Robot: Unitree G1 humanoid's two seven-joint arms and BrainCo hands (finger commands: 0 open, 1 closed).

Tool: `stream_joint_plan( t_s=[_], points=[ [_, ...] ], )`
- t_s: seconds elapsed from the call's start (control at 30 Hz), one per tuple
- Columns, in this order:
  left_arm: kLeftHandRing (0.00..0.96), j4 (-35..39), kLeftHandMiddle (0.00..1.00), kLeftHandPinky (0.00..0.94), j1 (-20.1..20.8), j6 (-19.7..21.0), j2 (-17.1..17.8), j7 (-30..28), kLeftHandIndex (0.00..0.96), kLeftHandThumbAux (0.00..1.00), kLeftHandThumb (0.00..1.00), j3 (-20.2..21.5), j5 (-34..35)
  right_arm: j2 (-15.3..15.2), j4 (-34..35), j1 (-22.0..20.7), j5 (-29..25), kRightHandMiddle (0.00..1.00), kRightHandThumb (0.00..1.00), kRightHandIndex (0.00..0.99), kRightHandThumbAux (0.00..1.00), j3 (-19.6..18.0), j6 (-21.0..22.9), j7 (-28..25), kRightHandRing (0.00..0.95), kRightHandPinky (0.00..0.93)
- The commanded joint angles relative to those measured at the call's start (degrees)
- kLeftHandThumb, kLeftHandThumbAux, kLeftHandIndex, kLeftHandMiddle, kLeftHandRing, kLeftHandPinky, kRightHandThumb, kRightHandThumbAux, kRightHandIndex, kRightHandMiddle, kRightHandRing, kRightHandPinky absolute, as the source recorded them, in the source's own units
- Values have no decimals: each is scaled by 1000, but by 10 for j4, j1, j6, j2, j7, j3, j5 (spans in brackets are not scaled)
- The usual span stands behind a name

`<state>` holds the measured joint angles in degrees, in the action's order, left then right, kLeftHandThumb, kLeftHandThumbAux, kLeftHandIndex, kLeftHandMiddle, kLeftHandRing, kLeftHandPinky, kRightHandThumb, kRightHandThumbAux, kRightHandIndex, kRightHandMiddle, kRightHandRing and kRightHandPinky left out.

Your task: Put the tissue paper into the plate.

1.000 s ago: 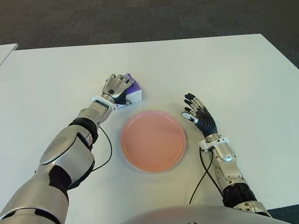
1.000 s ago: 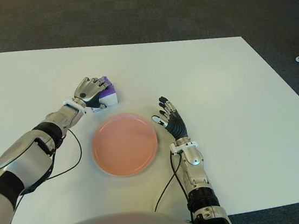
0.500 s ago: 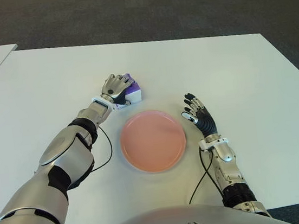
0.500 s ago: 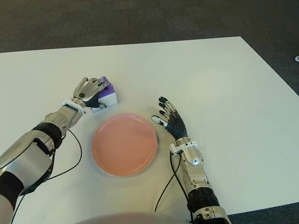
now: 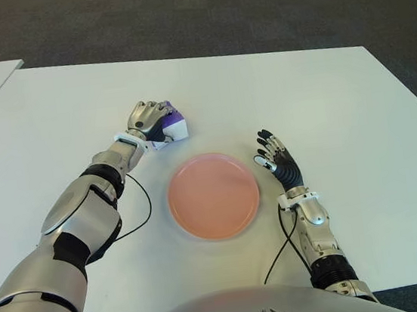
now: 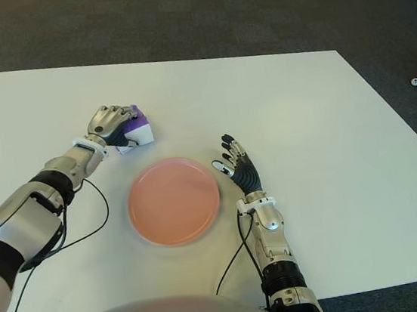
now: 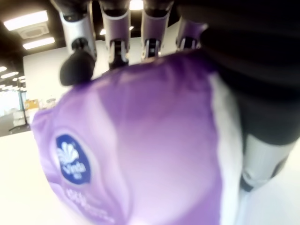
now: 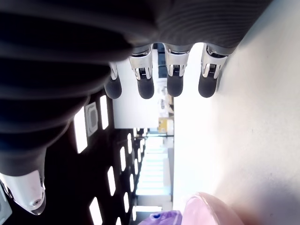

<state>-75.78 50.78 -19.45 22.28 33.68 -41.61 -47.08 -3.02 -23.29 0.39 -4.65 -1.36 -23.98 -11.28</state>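
So the left hand (image 5: 145, 119) has its fingers wrapped over the top of the tissue pack (image 5: 172, 124), up left of centre in the left eye view. The left wrist view backs that up: purple wrapper fills the shot with the fingertips (image 7: 77, 65) curled over its far edge. The pack sits just above and left of the plate (image 5: 213, 196), not in it, and I honestly can't tell whether it's lifted off the table (image 5: 324, 104) or just sitting there under the hand.

Stuff that could go sideways, imo:

- It's a soft pack. A grip from above can squash it instead of holding it, so it might sag and slide out partway to the plate.
- The fingers seem to cover the left part of the pack, with the white end poking out to the right. An off-centre hold like that could let it swing or tip when it's carried.
- If the hand travels low, the pack's hanging edge could clip the plate rim and shove the plate toward the lower middle of the frame, or land half on the rim.
- Let go too early and it drops on the table next to the plate.

The right hand (image 5: 276, 160) shows right of the plate, fingers straight and holding nothing, so it shouldn't interfere.
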Motion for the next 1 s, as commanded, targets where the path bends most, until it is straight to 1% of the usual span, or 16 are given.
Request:
stream_joint_plan(
  t_s=[0.03,0.17,0.33,0.43,0.53,0.67,0.87,0.93,1.0],
  points=[
    [805,11,823,803,29,-21,17,-11,443,705,712,32,20,8,-62,65,3,0,0,0,589,1,46,5,0,0],
    [818,34,839,819,44,-45,34,9,442,706,712,53,25,9,-60,67,6,0,0,0,588,3,47,9,0,0],
    [828,72,849,829,46,-75,58,40,443,705,713,75,27,10,-60,67,8,0,0,0,581,4,45,13,0,0],
    [834,110,855,835,44,-94,76,48,443,705,714,91,29,9,-72,61,9,0,0,0,570,4,34,11,0,0],
    [838,162,860,838,35,-109,91,43,443,704,714,113,38,9,-75,59,13,0,1,0,564,5,37,16,0,0],
    [842,188,863,841,26,-110,95,37,443,704,715,128,38,10,-73,60,14,0,6,0,567,5,43,19,0,0],
    [843,235,862,839,6,-116,99,20,443,703,716,154,48,11,-74,62,13,0,12,0,575,7,40,17,0,0],
    [843,255,862,839,-3,-114,101,14,443,702,716,160,49,11,-74,62,13,0,13,0,576,8,40,18,0,0],
    [844,296,862,841,-20,-112,106,4,443,702,717,169,53,11,-74,62,14,0,13,0,576,8,40,18,0,0]
  ],
)
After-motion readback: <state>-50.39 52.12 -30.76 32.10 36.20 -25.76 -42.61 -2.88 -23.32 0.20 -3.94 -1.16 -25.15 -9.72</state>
